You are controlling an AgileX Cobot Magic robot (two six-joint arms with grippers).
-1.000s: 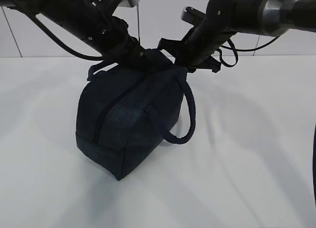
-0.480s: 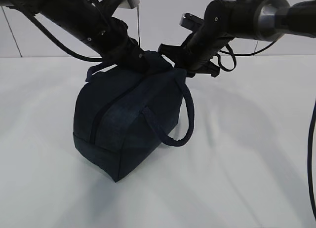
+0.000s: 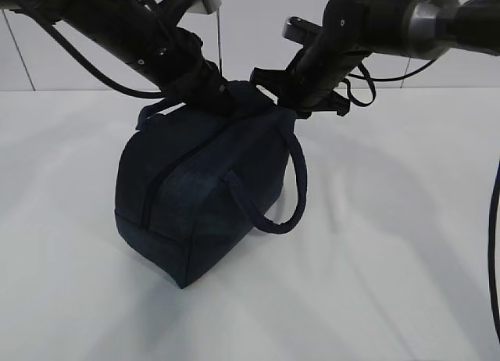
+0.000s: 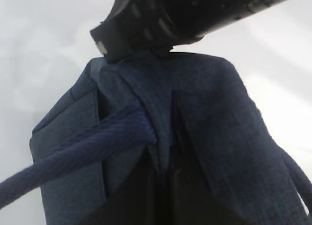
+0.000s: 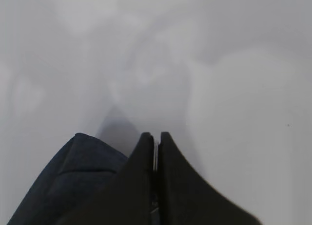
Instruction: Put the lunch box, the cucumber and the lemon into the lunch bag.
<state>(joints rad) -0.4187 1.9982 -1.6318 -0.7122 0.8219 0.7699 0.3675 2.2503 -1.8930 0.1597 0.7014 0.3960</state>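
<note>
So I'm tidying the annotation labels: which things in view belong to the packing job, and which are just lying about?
Job:
- lunch bag
- left gripper, at the bag's top
- right gripper, shut on something thin and silvery

Lying about:
- nothing but the white table

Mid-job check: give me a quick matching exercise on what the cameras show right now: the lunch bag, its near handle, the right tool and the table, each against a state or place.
Things:
1. lunch bag
2. near handle
3. right tool
4. table

States:
A. white and bare around the bag
B. hanging loose down the bag's side
C. shut, with a thin silvery piece between its fingers
D. dark navy, tipped onto one low corner, zipper line running up its front

Pairs: 1-D, 2-B, 3-C, 4-A
</note>
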